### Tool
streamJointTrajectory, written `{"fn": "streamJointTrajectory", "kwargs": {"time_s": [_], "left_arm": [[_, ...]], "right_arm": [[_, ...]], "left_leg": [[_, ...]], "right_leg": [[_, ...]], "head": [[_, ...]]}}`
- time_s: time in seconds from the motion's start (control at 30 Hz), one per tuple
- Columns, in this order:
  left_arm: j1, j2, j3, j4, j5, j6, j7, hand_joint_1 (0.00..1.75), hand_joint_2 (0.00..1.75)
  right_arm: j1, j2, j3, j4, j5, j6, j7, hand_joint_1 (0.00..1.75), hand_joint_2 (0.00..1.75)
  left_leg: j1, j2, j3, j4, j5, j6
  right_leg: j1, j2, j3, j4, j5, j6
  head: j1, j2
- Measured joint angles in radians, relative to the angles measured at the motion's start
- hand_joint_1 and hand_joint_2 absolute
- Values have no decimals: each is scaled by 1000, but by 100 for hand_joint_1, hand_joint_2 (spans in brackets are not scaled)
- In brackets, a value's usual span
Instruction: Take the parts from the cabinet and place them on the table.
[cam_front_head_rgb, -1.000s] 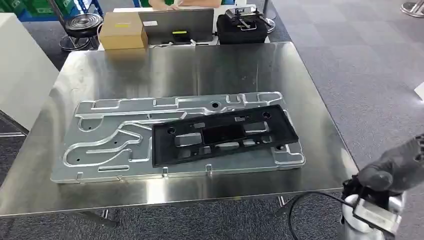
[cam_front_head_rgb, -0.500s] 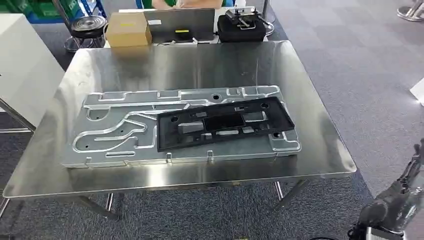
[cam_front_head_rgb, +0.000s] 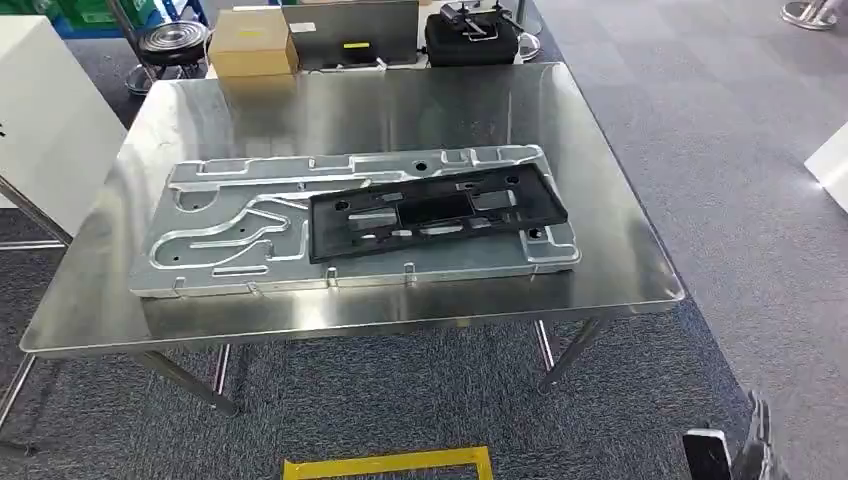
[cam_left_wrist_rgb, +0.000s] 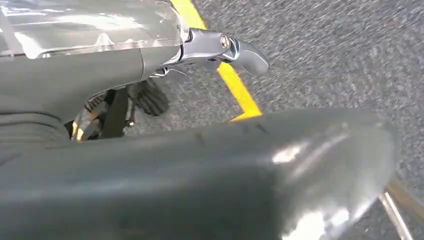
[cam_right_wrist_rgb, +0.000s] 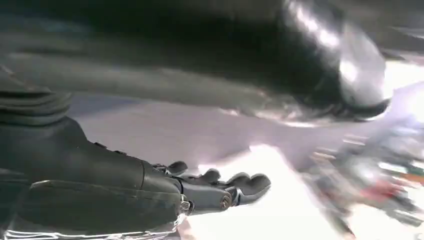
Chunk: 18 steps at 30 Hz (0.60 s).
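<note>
The right hand (cam_right_wrist_rgb: 220, 192) holds nothing; in the right wrist view its dark fingers (cam_right_wrist_rgb: 245, 182) reach out loosely, a little apart, touching nothing, against a blurred bright background. In the head view part of this hand (cam_front_head_rgb: 745, 455) shows at the near right corner, low beside the tabletop and well apart from it. The left hand (cam_left_wrist_rgb: 215, 50) also holds nothing; in the left wrist view its thumb (cam_left_wrist_rgb: 247, 52) sticks out over grey carpet (cam_left_wrist_rgb: 325, 60) and a yellow floor line (cam_left_wrist_rgb: 235, 85), while its darker fingers (cam_left_wrist_rgb: 150, 97) curl inward on nothing.

A shiny steel tabletop (cam_front_head_rgb: 350, 110) stands ahead. Two parts lie on it. One is a long silver metal plate (cam_front_head_rgb: 230, 240) with raised channels, running left to right across the middle. One black plastic frame (cam_front_head_rgb: 435, 215) lies on top of the plate's right half, slightly tilted.

Beyond the far edge sit one cardboard box (cam_front_head_rgb: 252, 45), one grey panel (cam_front_head_rgb: 350, 30) and one black case (cam_front_head_rgb: 470, 40). One round stool (cam_front_head_rgb: 172, 42) stands at the far left. A white cabinet (cam_front_head_rgb: 45, 130) stands to the left.
</note>
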Motion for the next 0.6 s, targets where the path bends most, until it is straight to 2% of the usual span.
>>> {"fn": "streamJointTrajectory", "kwargs": {"time_s": [0.03,0.07,0.13,0.17,0.2,0.23,0.27,0.3,0.33,0.37,0.4,0.43,0.47,0.5,0.53,0.57,0.6], "left_arm": [[2,2,0,0,0,0,0,0,0],[4,2,0,0,0,-2,0,0,0],[4,1,0,0,0,-6,0,0,0],[4,1,0,0,0,-9,0,0,0],[4,2,-1,0,0,-10,0,0,0],[3,2,-1,0,0,-11,0,0,0],[4,2,-1,0,0,-11,0,0,0],[5,2,-1,0,0,-12,0,0,0],[3,2,-1,0,0,-12,0,0,0],[-1,3,-2,0,0,-13,0,0,0],[-4,3,-2,0,0,-13,-1,0,0],[-4,3,-2,0,-1,-13,-2,0,0],[-3,3,-2,0,-1,-13,-1,0,0],[-3,3,-2,0,-3,-13,-2,0,0],[-4,2,-2,0,-3,-13,-1,0,0],[-6,2,-2,0,-3,-13,-1,0,0],[-5,2,-2,0,-3,-13,-2,0,0]], "right_arm": [[-6,-2,-23,46,8,-8,0,0,0],[-14,-5,-38,92,24,-20,1,0,0],[-34,-20,-68,217,78,-56,38,0,0],[-43,-27,-85,289,119,-82,71,0,0],[-53,-36,-104,376,160,-110,110,0,0],[-60,-42,-117,443,183,-125,138,0,0],[-65,-44,-126,489,192,-130,153,0,0],[-70,-50,-134,537,198,-134,165,0,0],[-75,-50,-141,579,202,-134,170,0,0],[-79,-50,-145,612,204,-134,173,0,0],[-83,-51,-149,638,206,-135,177,0,0],[-87,-55,-154,665,206,-135,177,0,0],[-92,-59,-158,683,206,-135,179,0,0],[-93,-60,-161,696,206,-135,179,0,0],[-94,-69,-167,715,207,-135,180,0,0],[-94,-71,-168,729,220,-129,200,0,0],[-97,-71,-164,750,267,-103,276,0,0]], "left_leg": [[6,-2,-7,16,-28,-4],[5,-2,-22,57,-89,-7],[7,-2,-60,200,-207,-11],[8,-2,-69,263,-235,-13],[7,-2,-64,302,-227,-14],[7,-2,-43,300,-189,-13],[7,-2,-6,262,-147,-11],[7,-2,47,193,-115,-6],[6,-3,113,103,-112,1],[0,-2,178,4,-151,8],[-1,-1,198,-45,-164,11],[-4,-2,191,-39,-156,14],[-8,-2,186,-36,-152,21],[-6,-1,179,-40,-140,30],[2,4,170,-48,-121,37],[2,5,155,-48,-109,44],[2,6,139,-48,-96,52]], "right_leg": [[-2,-8,-10,-2,10,-8],[-2,-6,-24,-2,20,-17],[2,-4,-51,-1,41,-21],[4,-4,-64,0,52,-22],[6,-5,-81,4,63,-21],[7,-6,-98,9,73,-20],[7,-6,-115,15,80,-18],[9,-6,-131,21,88,-17],[9,-5,-143,27,95,-14],[13,-4,-151,33,102,-9],[12,-5,-153,36,109,-3],[10,-6,-150,31,120,2],[6,-6,-151,28,131,9],[9,-5,-153,22,142,17],[4,0,-160,33,127,21],[4,1,-170,56,73,28],[2,1,-183,116,-4,33]], "head": [[0,0],[0,0],[0,0],[0,0],[0,0],[0,0],[0,0],[0,0],[0,0],[0,0],[0,0],[0,0],[0,0],[0,0],[0,0],[0,0],[0,0]]}}
